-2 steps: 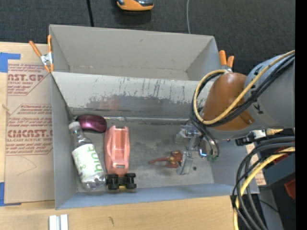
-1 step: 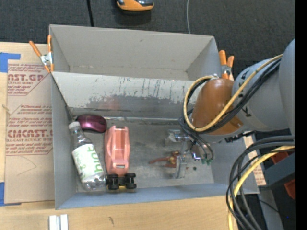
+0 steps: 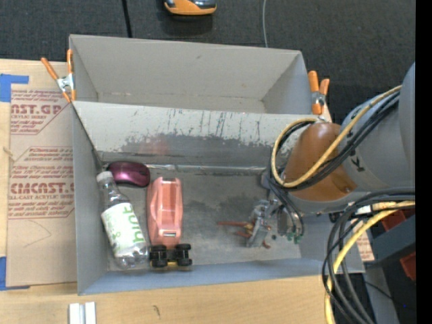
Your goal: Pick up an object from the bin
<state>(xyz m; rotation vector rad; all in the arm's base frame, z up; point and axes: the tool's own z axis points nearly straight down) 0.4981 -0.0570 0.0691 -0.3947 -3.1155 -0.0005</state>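
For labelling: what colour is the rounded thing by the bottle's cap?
The rounded thing is dark magenta; camera view.

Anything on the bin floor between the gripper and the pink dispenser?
Only a thin red scrap just left of the gripper; beyond it, bare bin floor up to the pink dispenser.

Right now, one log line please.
gripper low, right side of bin | nearest: thin red thing | hold: none seen | left side: bottle, pink dispenser, purple mouse, toy car
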